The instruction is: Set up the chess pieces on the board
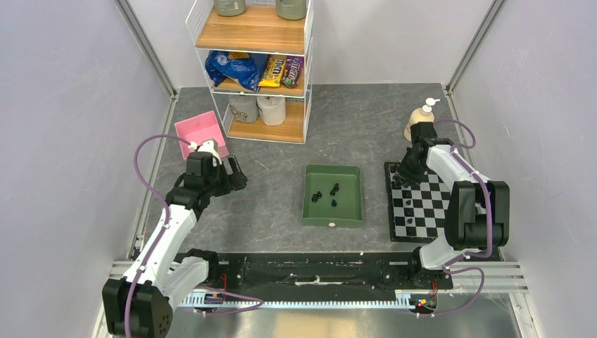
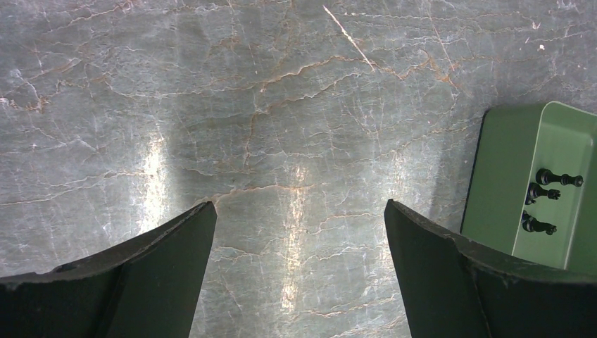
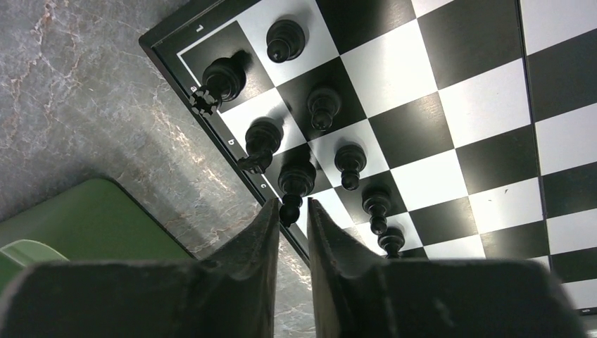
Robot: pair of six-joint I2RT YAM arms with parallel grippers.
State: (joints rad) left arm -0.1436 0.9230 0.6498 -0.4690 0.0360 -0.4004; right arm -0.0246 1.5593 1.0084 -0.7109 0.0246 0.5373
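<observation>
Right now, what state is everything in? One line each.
Left claw, open, empty, over bare table.
Right claw, nearly closed at the top of a black piece by the board's corner; grip unclear.
Board, flat, partly set.
Pieces on board, black, upright in two rows.
Pieces in tray, black, standing upright.
Green tray, flat, open.
Soap bottle, upright.
</observation>
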